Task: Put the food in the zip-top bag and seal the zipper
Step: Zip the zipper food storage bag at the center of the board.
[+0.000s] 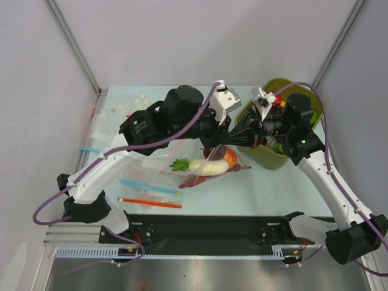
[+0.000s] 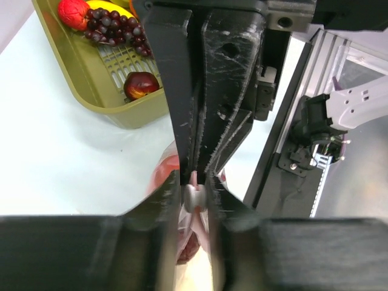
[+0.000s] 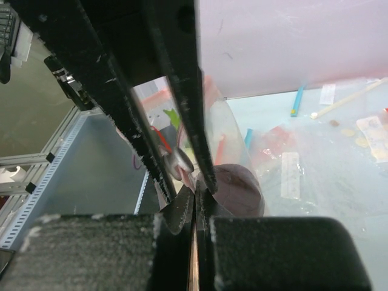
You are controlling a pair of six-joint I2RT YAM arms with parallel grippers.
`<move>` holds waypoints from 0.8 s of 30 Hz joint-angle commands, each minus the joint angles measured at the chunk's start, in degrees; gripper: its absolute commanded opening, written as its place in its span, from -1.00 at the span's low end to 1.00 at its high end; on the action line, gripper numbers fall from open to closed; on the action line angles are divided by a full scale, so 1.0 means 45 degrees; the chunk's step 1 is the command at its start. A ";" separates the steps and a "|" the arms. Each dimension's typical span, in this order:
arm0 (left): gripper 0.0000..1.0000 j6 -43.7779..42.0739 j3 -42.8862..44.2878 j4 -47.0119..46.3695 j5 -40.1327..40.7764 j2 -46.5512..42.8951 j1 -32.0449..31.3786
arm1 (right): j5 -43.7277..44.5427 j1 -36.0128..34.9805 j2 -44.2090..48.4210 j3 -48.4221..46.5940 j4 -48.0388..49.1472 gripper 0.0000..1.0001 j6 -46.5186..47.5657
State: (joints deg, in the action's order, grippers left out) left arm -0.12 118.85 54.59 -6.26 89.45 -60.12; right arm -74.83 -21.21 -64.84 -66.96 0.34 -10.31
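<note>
The clear zip-top bag [image 1: 171, 155] lies at the table's middle with its mouth lifted to the right. Inside it are the food pieces: a white radish [image 1: 205, 165] with a green top, a round orange-red fruit [image 1: 231, 157] and a long dark red piece [image 1: 194, 179]. My left gripper [image 2: 194, 197] is shut on the zipper's small white slider [image 2: 194, 199], with pink strip below it. Facing it, my right gripper [image 3: 195, 199] is shut on the bag's mouth edge beside the slider [image 3: 180, 162]. In the top view the two grippers [image 1: 233, 133] meet tip to tip.
An olive-green basket [image 1: 274, 156] with toy fruit stands right behind the right gripper; grapes [image 2: 115, 31] and an apple [image 2: 141, 85] lie in it. Flat spare bags with a blue strip [image 1: 145, 185] and an orange strip [image 1: 151, 203] lie front left.
</note>
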 commanded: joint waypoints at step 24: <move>-0.47 -0.0129 0.0132 -0.1057 0.0435 -0.0835 0.0039 | -0.0930 -0.0150 0.0034 -0.0530 0.0998 -1.00 -0.0209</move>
State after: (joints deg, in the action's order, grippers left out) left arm -1.34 117.69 53.78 -5.30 88.38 -60.36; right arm -75.57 -21.47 -65.76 -67.22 1.98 -10.83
